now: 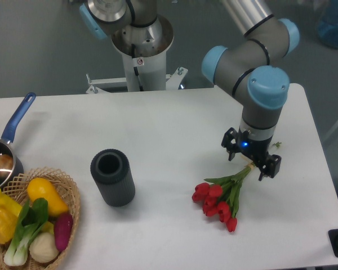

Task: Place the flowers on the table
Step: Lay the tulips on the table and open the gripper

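The flowers (pixel 218 200), a small bunch of red tulips on green stems, lie on the white table (pixel 174 129) at the right front, buds pointing toward the front edge. Their stems run up and to the right into my gripper (pixel 251 163). The gripper points straight down over the stem ends and looks open, low over the tabletop. The buds appear to rest on the table surface. The fingertips themselves are visible under the gripper body.
A dark cylinder (pixel 112 177) stands left of centre. A woven basket (pixel 73 194) with vegetables sits at the front left corner. A blue-handled pot (pixel 3 154) is at the left edge. The robot base (pixel 142 48) stands behind the table.
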{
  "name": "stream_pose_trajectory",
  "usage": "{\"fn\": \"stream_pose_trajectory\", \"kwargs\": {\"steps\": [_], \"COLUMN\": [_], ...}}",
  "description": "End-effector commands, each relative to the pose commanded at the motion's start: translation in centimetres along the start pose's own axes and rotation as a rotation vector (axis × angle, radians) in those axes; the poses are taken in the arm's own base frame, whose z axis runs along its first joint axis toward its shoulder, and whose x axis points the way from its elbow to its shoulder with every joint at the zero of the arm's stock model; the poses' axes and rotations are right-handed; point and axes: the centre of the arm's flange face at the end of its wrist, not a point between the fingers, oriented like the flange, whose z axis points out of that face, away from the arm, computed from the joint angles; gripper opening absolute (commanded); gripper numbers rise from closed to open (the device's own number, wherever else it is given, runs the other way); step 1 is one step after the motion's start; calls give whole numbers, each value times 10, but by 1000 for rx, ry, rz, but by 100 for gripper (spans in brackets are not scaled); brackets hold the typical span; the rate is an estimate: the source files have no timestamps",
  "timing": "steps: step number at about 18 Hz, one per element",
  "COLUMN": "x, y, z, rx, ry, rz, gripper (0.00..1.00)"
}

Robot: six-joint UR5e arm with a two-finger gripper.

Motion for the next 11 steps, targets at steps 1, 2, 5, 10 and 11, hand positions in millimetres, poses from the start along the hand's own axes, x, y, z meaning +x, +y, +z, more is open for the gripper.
{"fn": "stream_pose_trajectory", "kwargs": {"steps": [1, 2, 5, 10, 11], "x": [-5, -8, -19, -29, -30], "y": [7, 17, 37, 69, 72], "z": [-5, -6, -9, -11, -11], "rx": [-1, -4, -12, -21, -21], "ry": [-12, -15, -24, -30, -29], "rz": [4, 20, 58, 37, 31], "gripper": [100, 100, 100, 100, 100]}}
